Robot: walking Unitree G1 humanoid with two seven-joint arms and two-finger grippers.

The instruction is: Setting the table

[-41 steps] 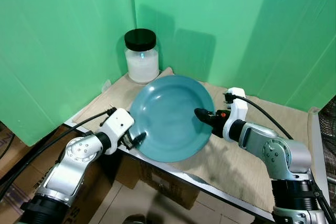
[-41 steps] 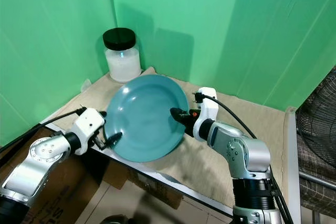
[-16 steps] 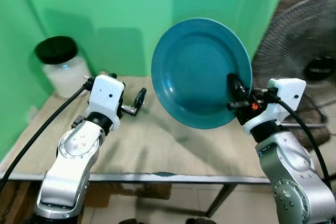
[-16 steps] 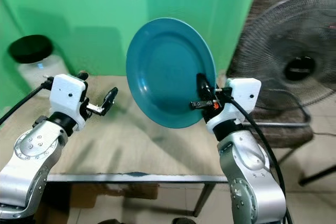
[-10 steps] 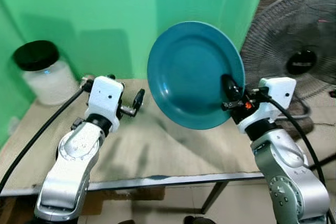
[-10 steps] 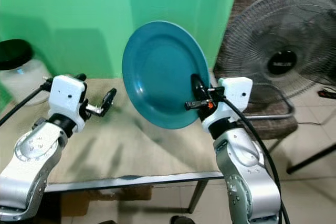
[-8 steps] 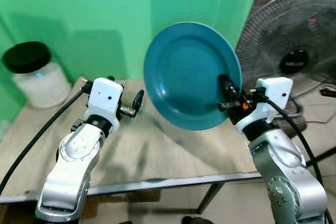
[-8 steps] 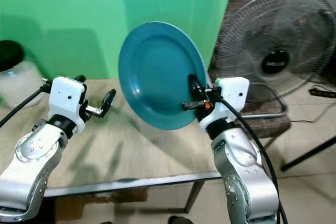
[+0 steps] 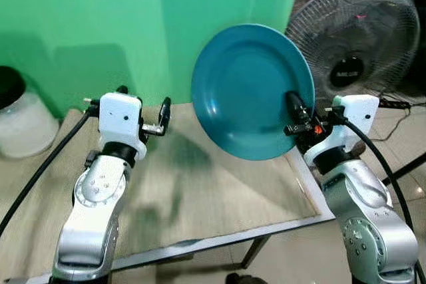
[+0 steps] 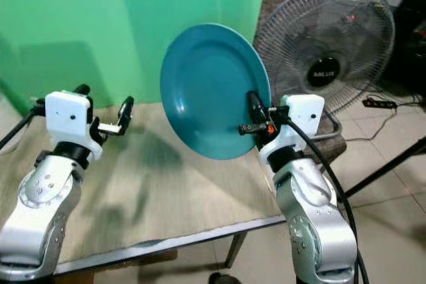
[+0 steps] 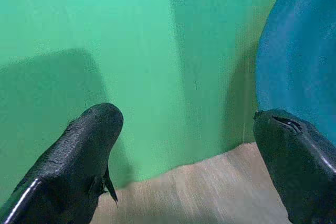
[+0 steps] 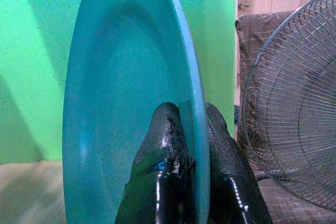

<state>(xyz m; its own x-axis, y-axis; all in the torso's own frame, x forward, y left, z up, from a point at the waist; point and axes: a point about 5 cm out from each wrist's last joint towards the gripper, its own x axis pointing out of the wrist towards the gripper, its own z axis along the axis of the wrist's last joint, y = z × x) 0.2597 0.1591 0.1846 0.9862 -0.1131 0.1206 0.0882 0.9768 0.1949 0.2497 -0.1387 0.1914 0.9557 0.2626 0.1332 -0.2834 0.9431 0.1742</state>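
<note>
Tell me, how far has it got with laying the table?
Done: the blue plate is off the table and up in the air. In hand: the right claw pinches the plate's rim, holding it nearly upright, while the left claw hangs open and empty beside it. Left: the plate has yet to be set down anywhere, and nothing else is laid.

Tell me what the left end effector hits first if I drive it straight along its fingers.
Probably the green wall, seen dead ahead between the open fingers of the left end effector. The blue plate sits off to one side; depth is unclear, so it might get clipped.
</note>
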